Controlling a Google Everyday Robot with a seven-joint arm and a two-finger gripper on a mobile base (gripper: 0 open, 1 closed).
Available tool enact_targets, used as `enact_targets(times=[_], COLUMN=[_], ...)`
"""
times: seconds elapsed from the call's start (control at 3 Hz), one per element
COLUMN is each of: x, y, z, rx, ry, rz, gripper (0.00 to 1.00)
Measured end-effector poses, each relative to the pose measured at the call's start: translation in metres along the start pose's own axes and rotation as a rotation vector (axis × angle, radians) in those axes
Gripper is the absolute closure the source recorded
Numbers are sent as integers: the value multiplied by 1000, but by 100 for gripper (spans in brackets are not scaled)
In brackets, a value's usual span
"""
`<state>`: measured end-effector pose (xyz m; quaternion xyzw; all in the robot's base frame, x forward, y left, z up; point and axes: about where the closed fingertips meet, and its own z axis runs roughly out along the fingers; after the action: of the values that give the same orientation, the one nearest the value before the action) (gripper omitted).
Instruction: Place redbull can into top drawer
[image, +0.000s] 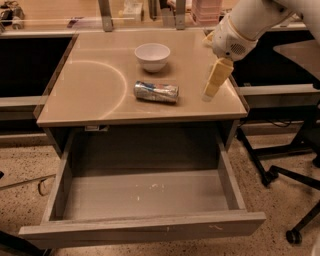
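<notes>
The redbull can (156, 92) lies on its side near the middle of the tan tabletop, silver and blue with a dented skin. The top drawer (145, 195) is pulled wide open below the tabletop, with nothing in it and small white scuffs on its floor. My gripper (212, 89) hangs from the white arm over the right part of the tabletop. It points down, sits to the right of the can and is apart from it. It holds nothing.
A white bowl (152, 56) stands behind the can. The table (85, 95) has dark shelving to its left. An office chair base (290, 175) stands on the speckled floor at the right. Clutter lines the far counter.
</notes>
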<state>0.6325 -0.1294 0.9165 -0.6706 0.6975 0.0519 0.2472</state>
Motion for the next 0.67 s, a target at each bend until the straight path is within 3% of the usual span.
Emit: enact_targets(times=[0.33, 0.67], x=[-15, -22], y=[-33, -52], z=[16, 38], rx=[-1, -23], ry=[-66, -122], rz=[-21, -14], gripper=[0, 0])
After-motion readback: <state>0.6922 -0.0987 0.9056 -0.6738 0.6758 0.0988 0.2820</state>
